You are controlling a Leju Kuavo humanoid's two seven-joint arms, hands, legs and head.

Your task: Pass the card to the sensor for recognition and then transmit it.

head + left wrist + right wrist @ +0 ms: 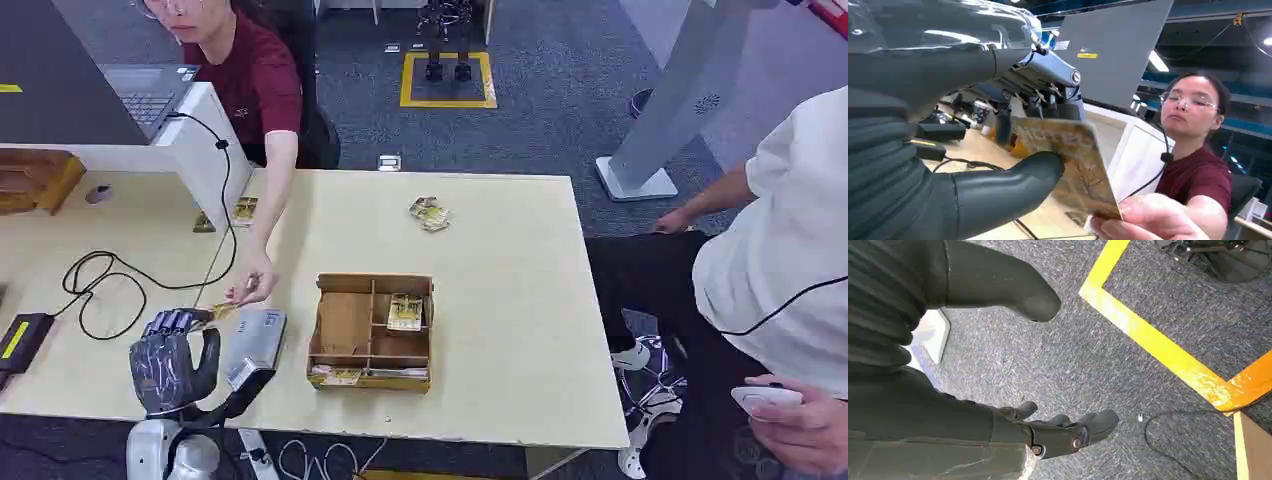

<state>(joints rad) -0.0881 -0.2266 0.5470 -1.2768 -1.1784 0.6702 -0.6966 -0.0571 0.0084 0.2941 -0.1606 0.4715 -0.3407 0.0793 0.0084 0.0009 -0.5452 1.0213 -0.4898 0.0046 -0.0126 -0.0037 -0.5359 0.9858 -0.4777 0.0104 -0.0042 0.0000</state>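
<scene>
The robot's left hand (172, 360) was up over the near left part of the pale table (500, 330). It held a card (1068, 165) between its thick thumb and its dark fingers (1048, 95). A person's hand (250, 287) reached across the table and pinched the far end of the same card. In the head view the card was just a thin yellow sliver, and most of it was hidden behind the fingers. In the left wrist view its picture was too blurry to make out, and the person's hand was cut off at the picture's edge.

A grey sensor box (255, 345) lay on the table just beside the left hand. A brown tray (345, 325) with some cards in it sat beside the box.

The right hand (1063, 427) hung down over grey carpet, with its fingers apart and nothing in it.
</scene>
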